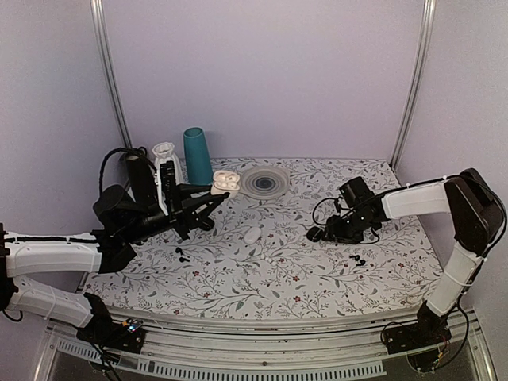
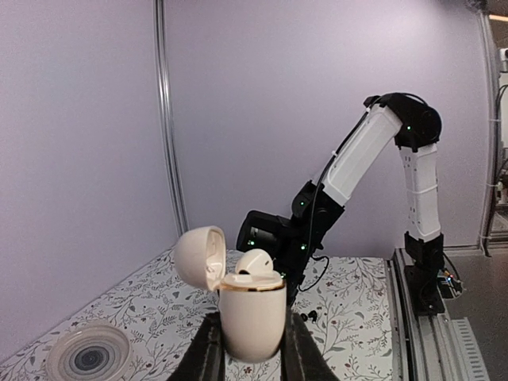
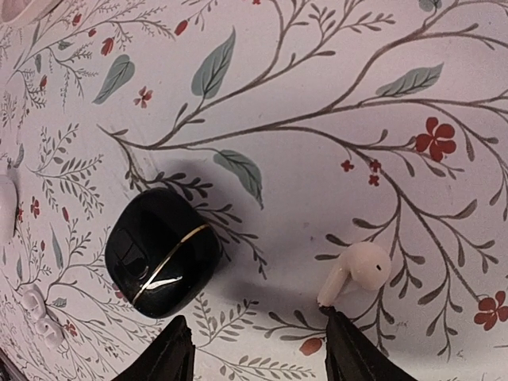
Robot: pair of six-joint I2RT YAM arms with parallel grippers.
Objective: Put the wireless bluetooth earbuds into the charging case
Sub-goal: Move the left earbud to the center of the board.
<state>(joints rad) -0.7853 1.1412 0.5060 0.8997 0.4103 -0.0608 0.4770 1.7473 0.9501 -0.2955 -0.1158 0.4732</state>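
My left gripper (image 2: 252,345) is shut on the white charging case (image 2: 252,313) and holds it upright above the table, lid open to the left. One white earbud (image 2: 255,262) sits in the case top. In the top view the case (image 1: 225,181) is at the back left, at my left gripper (image 1: 216,195). The other white earbud (image 3: 355,270) lies on the tablecloth. My right gripper (image 3: 255,337) is open just above the table, and its right fingertip (image 3: 345,333) touches the earbud's stem end. The right gripper (image 1: 329,232) shows right of centre in the top view.
A round black case (image 3: 163,252) lies closed just left of the right gripper, also in the top view (image 1: 315,234). A white oval pebble (image 1: 253,234) lies mid-table. Small black earbuds (image 1: 357,259) lie on the right. A teal cup (image 1: 198,155) and a clear plate (image 1: 264,181) stand at the back.
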